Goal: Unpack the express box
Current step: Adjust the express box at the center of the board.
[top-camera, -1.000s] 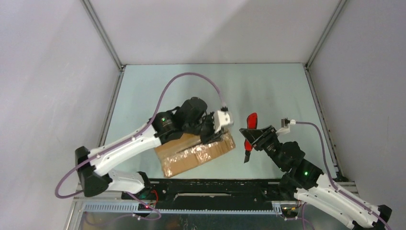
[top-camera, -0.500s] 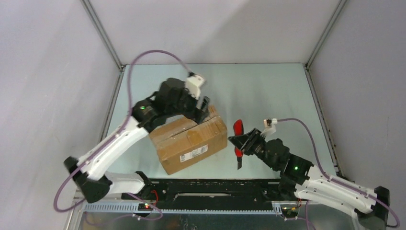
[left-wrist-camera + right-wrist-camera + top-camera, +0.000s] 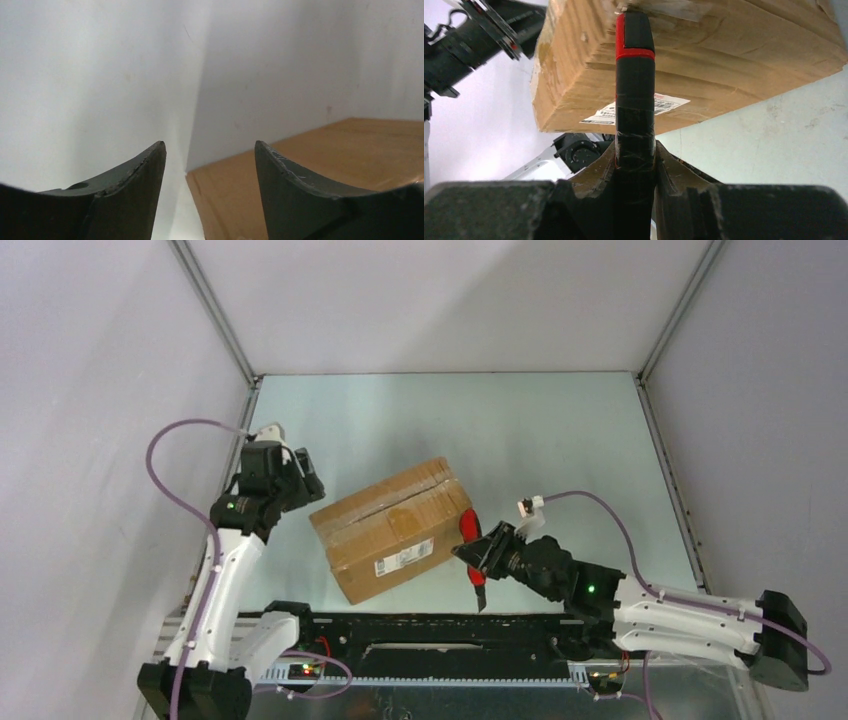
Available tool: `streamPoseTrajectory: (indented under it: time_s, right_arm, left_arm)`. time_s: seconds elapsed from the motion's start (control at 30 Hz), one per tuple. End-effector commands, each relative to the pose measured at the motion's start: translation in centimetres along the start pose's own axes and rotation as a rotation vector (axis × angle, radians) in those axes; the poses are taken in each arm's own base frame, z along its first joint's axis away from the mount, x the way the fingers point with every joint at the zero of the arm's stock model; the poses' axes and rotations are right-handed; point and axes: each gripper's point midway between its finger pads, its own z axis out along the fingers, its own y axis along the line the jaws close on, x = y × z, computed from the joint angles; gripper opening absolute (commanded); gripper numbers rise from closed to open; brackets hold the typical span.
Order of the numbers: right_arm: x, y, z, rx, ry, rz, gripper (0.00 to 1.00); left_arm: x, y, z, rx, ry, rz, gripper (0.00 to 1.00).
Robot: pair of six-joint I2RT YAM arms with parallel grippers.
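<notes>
The express box [image 3: 395, 528], a brown cardboard carton, lies slanted on the table with a white label [image 3: 404, 560] on its near side. My left gripper [image 3: 303, 480] stands open to the box's left, apart from it. In the left wrist view its fingers [image 3: 145, 170] are spread with nothing between them, and a corner of the box [image 3: 325, 160] shows beyond. My right gripper [image 3: 635, 150] is shut on a black and red utility knife [image 3: 635, 90]. The knife's red end [image 3: 467, 528] sits against the box's right end, near the top edge of the box [image 3: 724, 55].
Grey walls close in the pale green table [image 3: 560, 440] on three sides, with metal rails along its left and right edges. The black base rail [image 3: 450, 630] runs along the near edge. The left arm [image 3: 474, 40] shows beyond the box in the right wrist view.
My left gripper opened, let go of the box and swung back to the left. The box turned and now rests with its label facing near. My right arm carried the knife left to the box's end.
</notes>
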Motion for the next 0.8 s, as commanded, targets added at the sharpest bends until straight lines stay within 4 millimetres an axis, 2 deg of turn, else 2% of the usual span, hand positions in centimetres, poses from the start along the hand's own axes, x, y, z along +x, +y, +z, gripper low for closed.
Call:
streamPoseTrajectory:
  time_s: [0.0,0.13,0.27,0.53,0.67,0.77]
  right_arm:
    - [-2.2,2.7,1.3,-0.066,-0.078,0.071,0.0]
    - [-3.8,2.0,3.4,-0.065,-0.123,0.091,0.0]
    - [-6.6,2.1,5.2,-0.068,-0.183,0.08,0.0]
    - [-12.6,4.1,9.4,-0.105,-0.218,0.012,0.0]
    - [-14.2,5.8,12.1,-0.121,-0.192,-0.042,0.0]
    - [-14.8,6.1,12.4,-0.103,-0.17,-0.068,0.0]
  left_arm:
    - [2.1,-2.2,1.3,0.132,0.064,-0.106,0.65]
    - [3.9,-3.2,1.2,0.192,0.112,-0.152,0.51]
    - [5.6,-4.9,0.3,0.263,0.152,-0.164,0.39]
    - [7.5,-11.0,-1.5,0.449,0.201,-0.214,0.34]
    - [7.9,-14.5,-2.0,0.552,0.223,-0.217,0.34]
    - [7.3,-15.0,-2.3,0.574,0.201,-0.178,0.38]
